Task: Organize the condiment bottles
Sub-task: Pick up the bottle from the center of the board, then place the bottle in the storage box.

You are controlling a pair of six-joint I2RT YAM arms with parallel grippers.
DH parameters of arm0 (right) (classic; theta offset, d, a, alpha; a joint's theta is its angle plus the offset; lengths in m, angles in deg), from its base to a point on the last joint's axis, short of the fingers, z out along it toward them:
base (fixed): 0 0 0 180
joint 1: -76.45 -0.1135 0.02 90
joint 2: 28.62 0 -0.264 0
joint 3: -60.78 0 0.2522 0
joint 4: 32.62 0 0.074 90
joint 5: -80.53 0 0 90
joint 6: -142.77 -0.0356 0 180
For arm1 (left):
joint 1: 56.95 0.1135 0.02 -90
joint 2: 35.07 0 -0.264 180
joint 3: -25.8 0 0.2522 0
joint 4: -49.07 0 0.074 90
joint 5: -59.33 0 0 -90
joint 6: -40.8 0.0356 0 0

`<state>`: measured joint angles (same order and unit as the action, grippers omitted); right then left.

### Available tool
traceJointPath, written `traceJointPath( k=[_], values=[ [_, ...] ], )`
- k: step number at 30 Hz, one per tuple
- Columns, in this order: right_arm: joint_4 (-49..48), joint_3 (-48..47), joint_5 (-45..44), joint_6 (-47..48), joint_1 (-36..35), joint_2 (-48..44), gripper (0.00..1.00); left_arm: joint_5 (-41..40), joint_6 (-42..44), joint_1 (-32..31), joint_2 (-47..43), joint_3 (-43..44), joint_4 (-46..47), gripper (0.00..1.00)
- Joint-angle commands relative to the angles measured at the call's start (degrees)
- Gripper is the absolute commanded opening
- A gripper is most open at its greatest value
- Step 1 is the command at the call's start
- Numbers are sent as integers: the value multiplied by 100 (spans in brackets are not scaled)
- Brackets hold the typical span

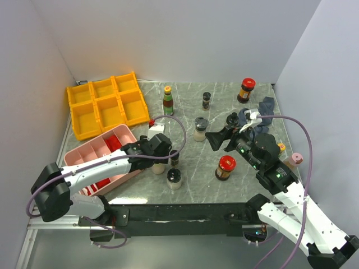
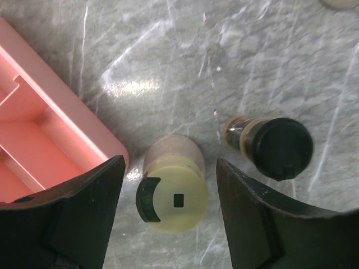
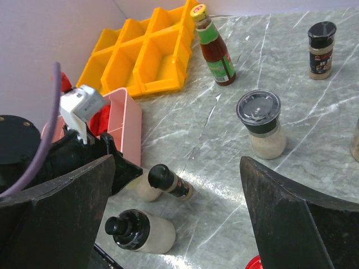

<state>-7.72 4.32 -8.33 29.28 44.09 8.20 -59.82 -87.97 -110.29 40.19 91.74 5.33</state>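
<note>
My left gripper [image 1: 160, 161] is open and straddles a pale shaker with a cream lid [image 2: 174, 193]; its jaws stand on either side, apart from it. A black-capped spice jar [image 2: 277, 147] stands just right of it. My right gripper [image 1: 220, 140] is open and empty above the table's middle. In the right wrist view I see the slim green-labelled bottle [image 3: 216, 53], a black-capped spice jar [image 3: 321, 49], a pale shaker with a black lid [image 3: 262, 123] and a black-topped grinder [image 3: 140, 231]. Red-lidded jars stand near my right gripper [image 1: 226, 167] and at the back right [image 1: 245, 89].
A yellow bin tray [image 1: 106, 106] sits at the back left. A pink tray [image 1: 90, 152] with red blocks lies right beside the left gripper. A dark blue-grey cloth [image 1: 261, 115] lies at the back right. More small bottles [image 1: 293, 159] stand by the right arm.
</note>
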Motion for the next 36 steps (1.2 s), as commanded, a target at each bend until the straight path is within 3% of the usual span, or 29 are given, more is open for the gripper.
traceJointPath(
  k=[1,11,14,15,23,24,28,32,36],
  values=[
    [-191,42,-44,90,2,-96,100,-12,-202,-45,111,169,-280,72],
    [-199,77,-88,98,2,-157,100,199,-219,-168,269,99,-281,68],
    [-182,69,-80,107,2,-166,100,85,-298,-194,296,152,-368,51],
    [-173,69,-71,107,10,-166,100,50,-333,-212,261,169,-386,40],
    [-182,86,-97,81,2,-157,100,-530,-352,-247,-336,432,-588,9],
    [-173,86,-80,72,10,-157,100,-592,-308,-247,-372,494,-597,1],
    [-112,60,-97,63,10,-149,100,-1057,-9,-247,-425,932,-475,1],
    [-41,34,-238,55,2,-149,100,-2259,80,-90,-154,1407,-307,1],
    [29,51,-229,37,10,-184,100,-1711,614,797,225,2189,-150,1]
  ],
)
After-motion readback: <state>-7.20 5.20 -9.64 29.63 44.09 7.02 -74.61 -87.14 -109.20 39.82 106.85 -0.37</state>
